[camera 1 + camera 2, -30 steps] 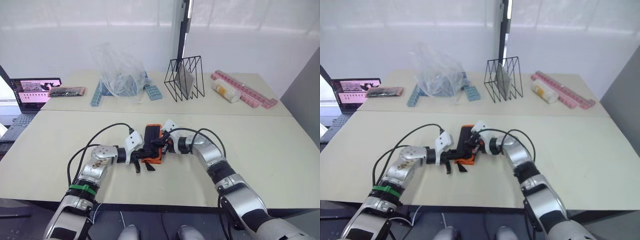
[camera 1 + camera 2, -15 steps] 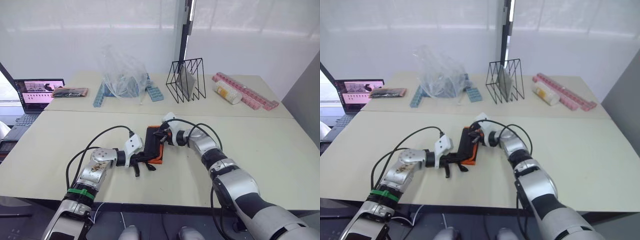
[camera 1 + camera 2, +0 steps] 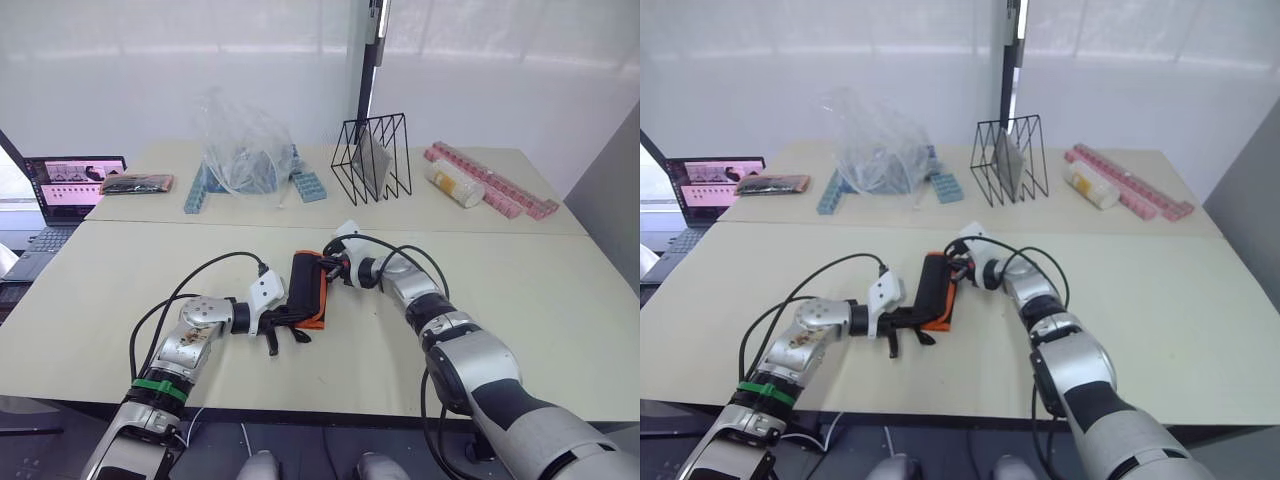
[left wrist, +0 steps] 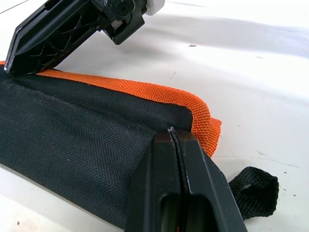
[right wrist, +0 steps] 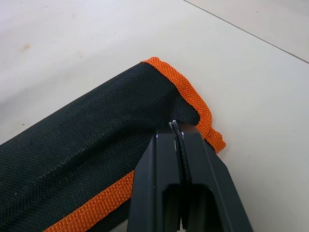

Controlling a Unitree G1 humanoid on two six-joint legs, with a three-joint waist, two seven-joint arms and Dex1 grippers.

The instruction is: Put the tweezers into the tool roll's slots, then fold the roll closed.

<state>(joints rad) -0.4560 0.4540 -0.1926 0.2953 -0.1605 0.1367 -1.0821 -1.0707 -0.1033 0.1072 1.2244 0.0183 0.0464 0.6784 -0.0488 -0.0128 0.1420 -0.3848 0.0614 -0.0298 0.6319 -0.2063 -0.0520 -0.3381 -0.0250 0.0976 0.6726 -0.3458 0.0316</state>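
Tool roll: folded shut on the desk, between both hands.
Left hand: fingers pressed together, tips on the roll's near orange-trimmed end, beside its strap.
Right hand: fingers pressed together, tips on the roll's far corner.

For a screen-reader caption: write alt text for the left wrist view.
The left gripper, fingers pressed together, rests on the folded black tool roll near its orange-trimmed corner. The right gripper touches the roll's far edge, and a black strap end lies on the pale table.
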